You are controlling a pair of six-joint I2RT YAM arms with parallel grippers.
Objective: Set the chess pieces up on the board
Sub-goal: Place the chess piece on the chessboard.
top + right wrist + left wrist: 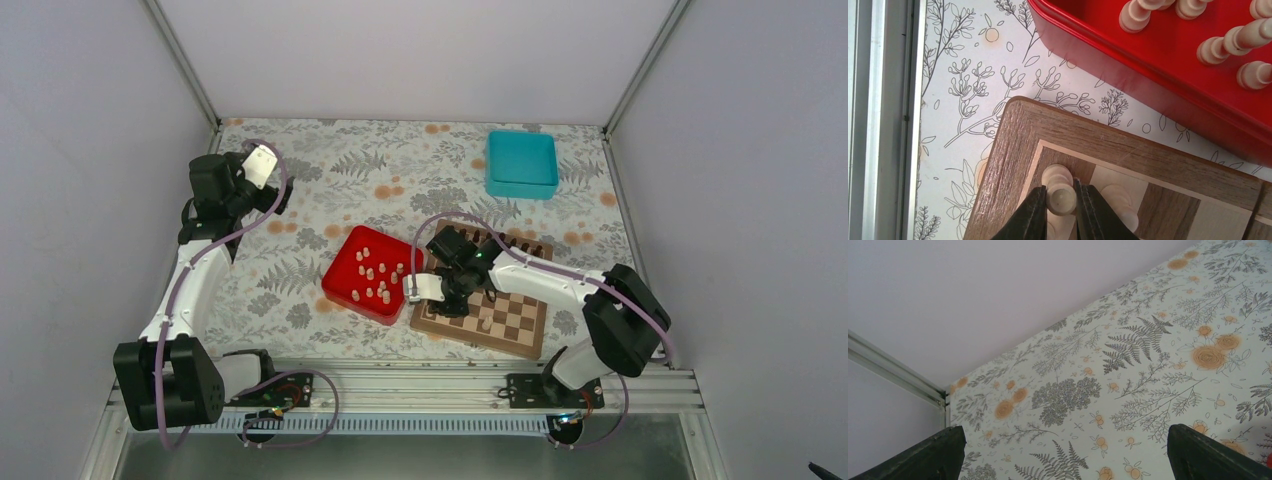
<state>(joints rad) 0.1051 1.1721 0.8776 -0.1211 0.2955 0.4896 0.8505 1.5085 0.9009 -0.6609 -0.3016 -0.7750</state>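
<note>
The wooden chessboard (515,312) lies at the near middle of the table; its corner shows in the right wrist view (1013,135). My right gripper (1062,200) is shut on a pale cream chess piece (1060,192) standing on the dark corner square. Another cream piece (1120,202) stands on the square beside it. Several more cream pieces (375,275) stand in the red tray (340,285), seen also in the right wrist view (1228,45). My left gripper (1063,460) is open and empty over the far left of the table.
A teal box (521,163) sits at the back right. The red tray's wall (1148,70) runs close beside the board's corner. Dark pieces (520,245) line the board's far edge. White walls enclose the table.
</note>
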